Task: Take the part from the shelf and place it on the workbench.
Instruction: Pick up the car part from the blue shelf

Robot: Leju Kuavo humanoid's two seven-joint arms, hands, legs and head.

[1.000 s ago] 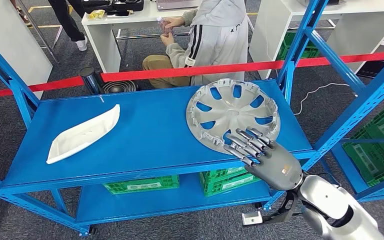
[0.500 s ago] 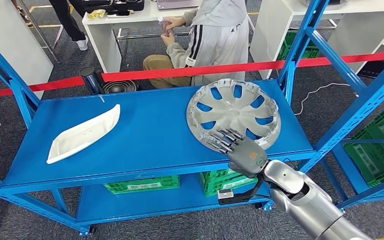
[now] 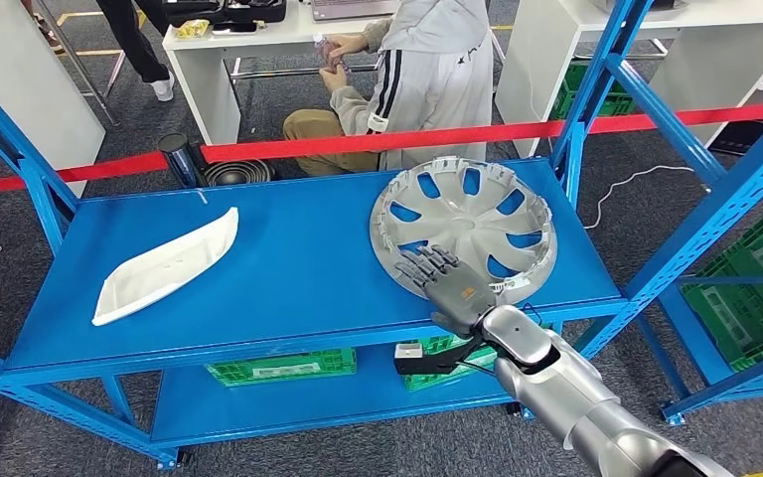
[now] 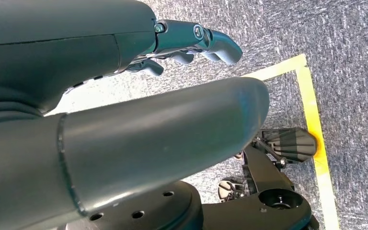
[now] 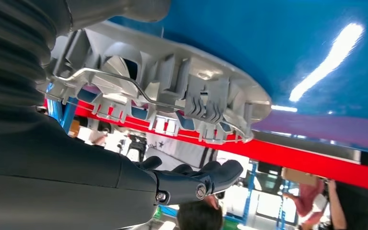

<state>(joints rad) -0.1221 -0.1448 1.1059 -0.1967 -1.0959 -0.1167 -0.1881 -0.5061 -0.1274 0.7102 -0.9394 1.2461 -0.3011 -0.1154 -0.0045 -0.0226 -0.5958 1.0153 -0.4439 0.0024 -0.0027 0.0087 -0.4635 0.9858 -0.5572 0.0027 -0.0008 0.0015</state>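
A blue metal shelf (image 3: 288, 268) with slanted blue posts at its corners carries two things on its top board. Toward the right end lies a grey wheel cover (image 3: 465, 229), inner side up, its ribs and clips showing, its near rim close to the board's front edge. Toward the left end, well apart from it, lies a long white plastic tray (image 3: 166, 264), set at a slant across the board. A lower blue board (image 3: 308, 397) sits beneath, and on it stand green crates (image 3: 280, 367), one under the middle and another under the right part of the top board.
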